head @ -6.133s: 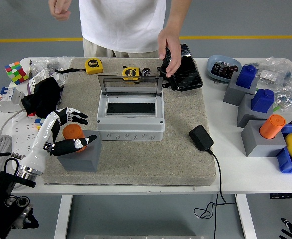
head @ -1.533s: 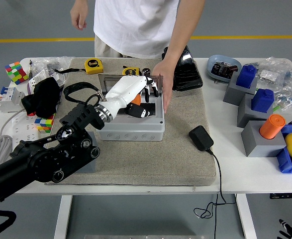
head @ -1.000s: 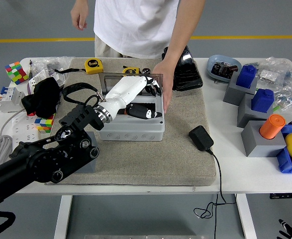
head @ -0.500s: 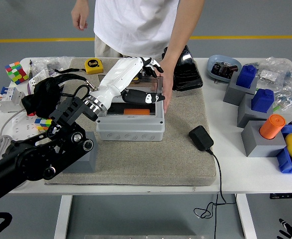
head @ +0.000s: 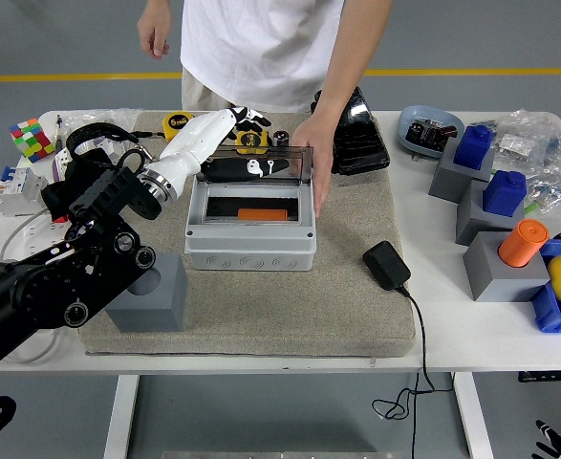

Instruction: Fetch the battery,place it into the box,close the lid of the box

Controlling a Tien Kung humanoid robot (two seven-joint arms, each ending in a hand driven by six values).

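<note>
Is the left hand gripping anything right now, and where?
The left hand is at the box's lid, fingers over its top edge; a closed grip cannot be told. The battery lies loose in the box.

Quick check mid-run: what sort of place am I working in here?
Probably a robot test lab or workshop: a white table with tape measures, a grey electrical box on a felt mat, and a yellow floor line behind.
</note>
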